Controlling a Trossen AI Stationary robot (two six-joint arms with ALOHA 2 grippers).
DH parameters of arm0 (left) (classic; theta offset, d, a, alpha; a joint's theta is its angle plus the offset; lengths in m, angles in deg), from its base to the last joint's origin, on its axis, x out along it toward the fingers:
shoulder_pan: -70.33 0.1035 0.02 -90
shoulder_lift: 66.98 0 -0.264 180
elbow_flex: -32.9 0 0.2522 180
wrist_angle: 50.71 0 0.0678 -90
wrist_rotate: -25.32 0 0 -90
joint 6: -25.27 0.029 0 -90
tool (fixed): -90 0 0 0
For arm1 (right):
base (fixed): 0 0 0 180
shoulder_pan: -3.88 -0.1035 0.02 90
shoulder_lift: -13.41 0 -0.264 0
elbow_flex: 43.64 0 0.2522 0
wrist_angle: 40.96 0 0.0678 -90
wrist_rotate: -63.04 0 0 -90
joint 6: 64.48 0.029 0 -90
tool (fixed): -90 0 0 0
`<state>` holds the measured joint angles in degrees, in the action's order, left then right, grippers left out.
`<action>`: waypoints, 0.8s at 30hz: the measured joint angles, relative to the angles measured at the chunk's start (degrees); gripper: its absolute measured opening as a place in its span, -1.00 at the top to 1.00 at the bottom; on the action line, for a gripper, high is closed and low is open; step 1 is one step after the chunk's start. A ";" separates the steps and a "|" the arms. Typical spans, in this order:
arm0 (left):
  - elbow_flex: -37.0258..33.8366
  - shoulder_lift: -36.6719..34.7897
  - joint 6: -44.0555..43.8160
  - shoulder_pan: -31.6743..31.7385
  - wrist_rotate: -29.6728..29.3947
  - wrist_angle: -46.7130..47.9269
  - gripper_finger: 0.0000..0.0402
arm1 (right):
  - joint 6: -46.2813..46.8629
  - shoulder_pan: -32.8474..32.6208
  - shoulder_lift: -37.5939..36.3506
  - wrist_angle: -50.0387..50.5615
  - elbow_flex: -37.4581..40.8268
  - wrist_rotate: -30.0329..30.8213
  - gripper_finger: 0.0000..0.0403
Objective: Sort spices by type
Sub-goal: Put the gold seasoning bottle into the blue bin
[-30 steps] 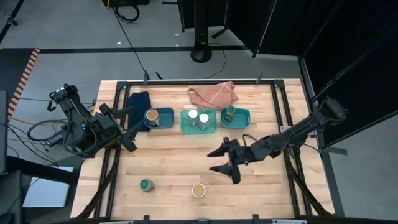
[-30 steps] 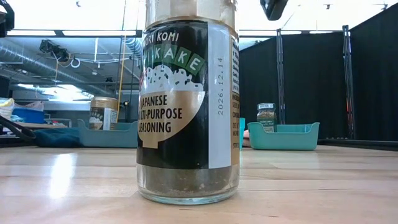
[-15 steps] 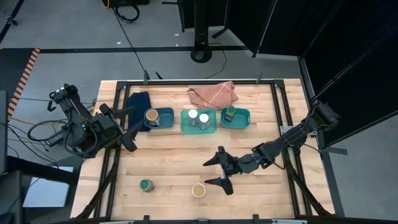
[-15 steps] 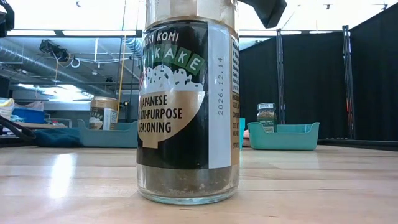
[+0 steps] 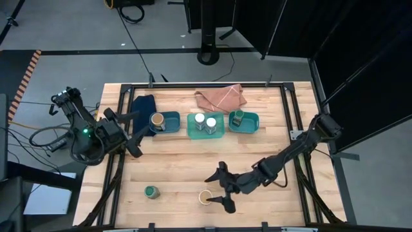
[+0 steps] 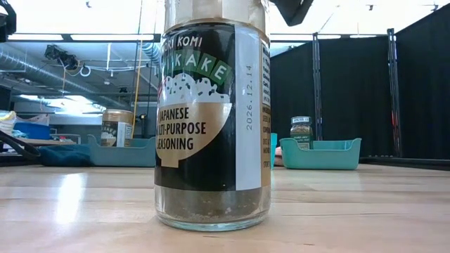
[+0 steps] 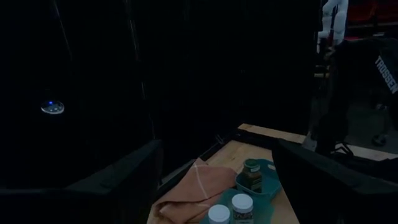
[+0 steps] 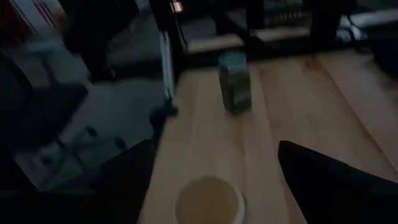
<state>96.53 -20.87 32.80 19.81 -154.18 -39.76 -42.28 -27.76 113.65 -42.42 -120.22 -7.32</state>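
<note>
The tan-lidded furikake jar (image 5: 205,196), standing loose on the table's near edge, is being approached by the wide-open, empty right gripper (image 5: 217,191). A green-lidded jar (image 5: 151,191) is lying unsorted beside it. Four jars are sitting in the teal trays (image 5: 244,126) already. The left gripper (image 5: 134,132), open and empty, is being kept at the leftmost tray.

Tan-lidded jar (image 6: 211,116), lid cut off

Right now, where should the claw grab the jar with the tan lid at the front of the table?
Grab the tan jar around its round sides just under the lid, coming straight down. It stands upright with clear table around it, and the open right claw is approaching it from above.
</note>
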 joint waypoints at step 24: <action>0.01 0.02 -0.94 0.00 0.14 1.32 -0.53 | -3.41 -0.99 2.82 6.82 -2.11 0.35 -0.74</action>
<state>96.54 -20.85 31.86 19.81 -154.04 -38.44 -45.69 -28.75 116.48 -35.60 -122.33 -6.98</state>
